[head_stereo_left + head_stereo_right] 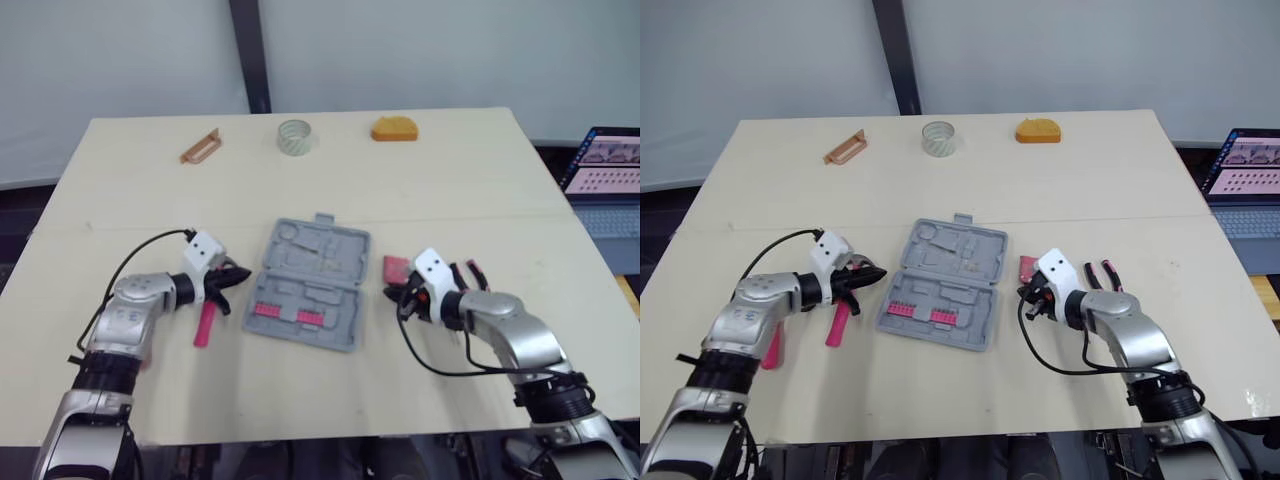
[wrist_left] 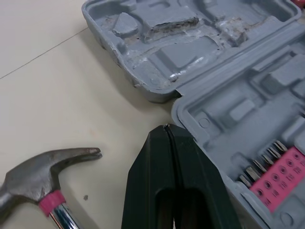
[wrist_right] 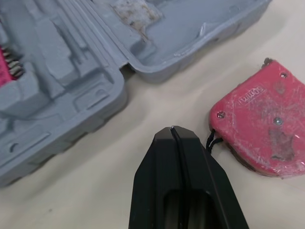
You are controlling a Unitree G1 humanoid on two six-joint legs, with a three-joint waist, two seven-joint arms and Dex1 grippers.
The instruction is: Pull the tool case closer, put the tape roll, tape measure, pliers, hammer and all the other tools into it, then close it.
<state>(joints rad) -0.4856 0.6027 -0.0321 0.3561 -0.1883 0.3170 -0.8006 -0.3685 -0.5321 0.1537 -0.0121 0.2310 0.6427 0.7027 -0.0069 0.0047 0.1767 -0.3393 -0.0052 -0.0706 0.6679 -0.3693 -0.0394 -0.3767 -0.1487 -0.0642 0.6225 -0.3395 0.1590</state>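
The left gripper [image 2: 167,129], closed and empty, has its tip just beside the open tool case [image 2: 224,90], with the hammer [image 2: 45,169] near its other side. The right gripper [image 3: 172,129], likewise closed on nothing, points between the case and the tape measure [image 3: 259,126]; the tape roll [image 1: 294,136] lies far beyond both.

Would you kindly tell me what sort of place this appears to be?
Probably a lab or test workspace: a plain table holding an open grey tool case and a hammer, with a laptop off its right edge.
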